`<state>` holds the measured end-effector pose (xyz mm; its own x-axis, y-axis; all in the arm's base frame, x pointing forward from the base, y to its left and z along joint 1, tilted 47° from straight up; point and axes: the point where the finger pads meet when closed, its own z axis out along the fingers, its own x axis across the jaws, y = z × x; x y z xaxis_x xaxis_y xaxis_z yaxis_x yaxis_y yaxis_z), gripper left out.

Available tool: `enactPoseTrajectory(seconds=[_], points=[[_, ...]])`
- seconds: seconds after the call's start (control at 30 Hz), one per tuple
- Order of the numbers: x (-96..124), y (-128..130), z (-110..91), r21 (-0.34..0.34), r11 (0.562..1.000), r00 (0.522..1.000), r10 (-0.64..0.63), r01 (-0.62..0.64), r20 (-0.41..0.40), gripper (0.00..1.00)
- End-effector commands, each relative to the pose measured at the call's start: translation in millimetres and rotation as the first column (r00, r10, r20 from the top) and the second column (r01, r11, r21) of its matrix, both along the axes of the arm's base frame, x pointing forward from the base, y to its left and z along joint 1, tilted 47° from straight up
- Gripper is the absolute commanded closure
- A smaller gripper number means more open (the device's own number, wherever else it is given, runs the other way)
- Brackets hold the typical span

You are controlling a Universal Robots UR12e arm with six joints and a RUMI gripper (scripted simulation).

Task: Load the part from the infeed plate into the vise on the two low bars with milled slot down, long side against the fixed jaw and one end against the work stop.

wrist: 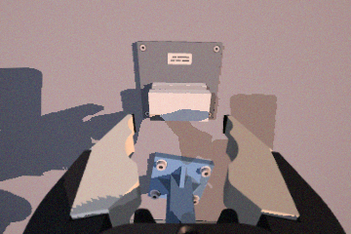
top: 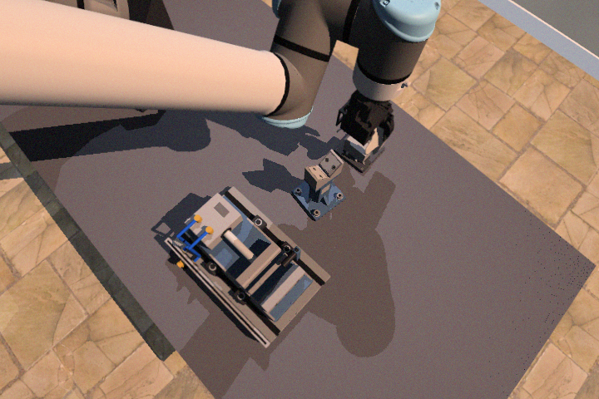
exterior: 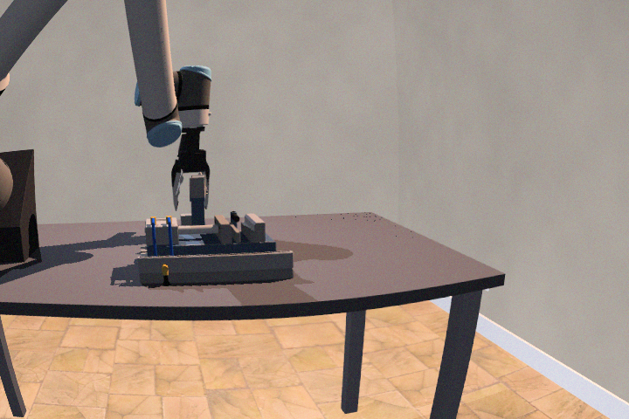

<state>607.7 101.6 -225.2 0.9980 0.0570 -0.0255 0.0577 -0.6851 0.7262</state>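
The part [wrist: 179, 101], a light grey block, lies on the dark grey infeed plate [wrist: 179, 68] in the wrist view. My gripper [wrist: 178, 115] is open and empty, and the part lies just ahead of its fingertips, outside the fingers. In the overhead view the gripper [top: 363, 140] hangs low over the part [top: 358, 151] and covers much of it. From the side the gripper [exterior: 190, 189] is above table level, behind the vise [exterior: 211, 247]. The vise [top: 248, 256] stands open with nothing between its jaws. I cannot see the part's slot.
The V-block [top: 323, 171] on its blue base [top: 318, 196] stands close beside the infeed plate, between it and the vise; its base shows between my fingers in the wrist view [wrist: 179, 180]. The black work stop [top: 288, 258] sits at the vise's side.
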Motion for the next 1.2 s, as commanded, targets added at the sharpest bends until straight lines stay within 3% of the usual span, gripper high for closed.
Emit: enactPoseTrajectory(seconds=[0.0,1.17], points=[[0.7,-4.5,-4.4,0.001,1.0,1.0,0.001,-0.001,0.001,0.49],[1.4,-25.4,-24.3,0.001,1.0,1.0,0.001,-0.001,0.001,0.49]])
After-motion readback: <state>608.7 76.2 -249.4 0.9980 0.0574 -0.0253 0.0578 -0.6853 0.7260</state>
